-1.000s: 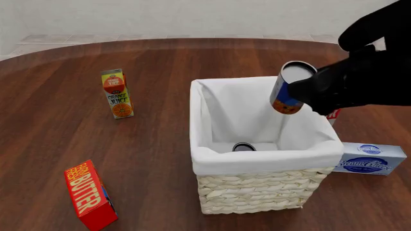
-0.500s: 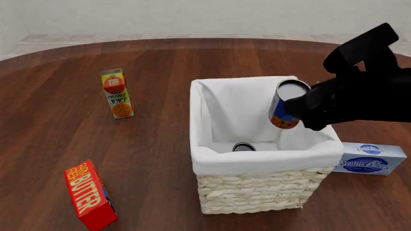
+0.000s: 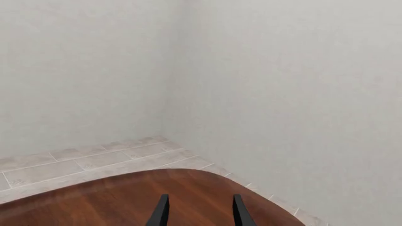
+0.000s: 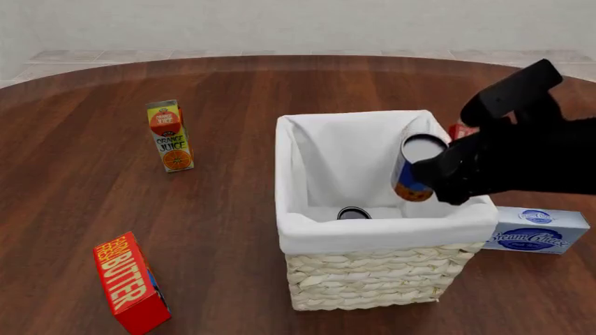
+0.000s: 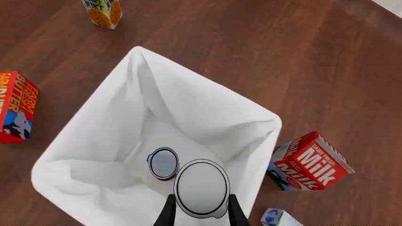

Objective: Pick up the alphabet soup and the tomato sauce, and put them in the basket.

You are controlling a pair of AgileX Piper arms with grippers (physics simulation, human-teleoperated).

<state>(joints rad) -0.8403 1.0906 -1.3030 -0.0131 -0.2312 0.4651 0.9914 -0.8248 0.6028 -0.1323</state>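
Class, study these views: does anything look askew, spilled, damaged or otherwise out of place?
Only the blue-and-orange round can with a silver lid: it hangs tilted in the right gripper above the large white-lined wicker basket. Nothing is spilled or damaged.

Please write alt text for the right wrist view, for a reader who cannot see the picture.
The right gripper holds a round can with a pale silver lid above a rectangular basket lined with white cloth, where a smaller dark-topped can already stands. On the brown wooden table around it are a red milk carton, a red butter box and an orange juice carton.
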